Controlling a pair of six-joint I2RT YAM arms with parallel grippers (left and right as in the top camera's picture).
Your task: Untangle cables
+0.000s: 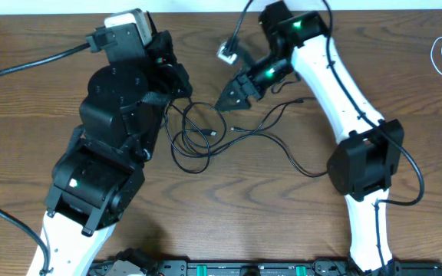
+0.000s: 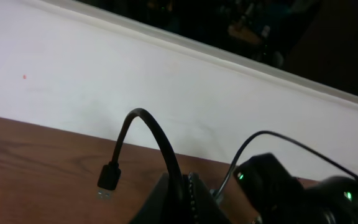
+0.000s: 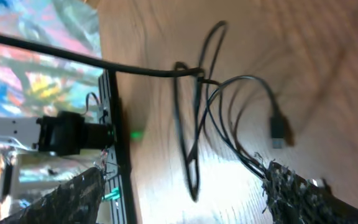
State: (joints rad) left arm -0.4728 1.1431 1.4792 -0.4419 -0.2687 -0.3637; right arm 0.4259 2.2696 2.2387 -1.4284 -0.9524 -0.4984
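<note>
Left claw [image 2: 178,194] pinched shut on black cable [image 2: 149,126] near its plug end [image 2: 109,180], anchoring it above the bench [image 1: 282,218]; right claw [image 1: 232,98] spread open over tangle [image 1: 200,139], seemingly to draw loops apart.

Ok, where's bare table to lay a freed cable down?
Front centre of the table, between the two arms and below the black cables. Also right of the right arm, below the white cable. Crowded: the middle, where the tangle runs between left pincer and right pincer.
</note>
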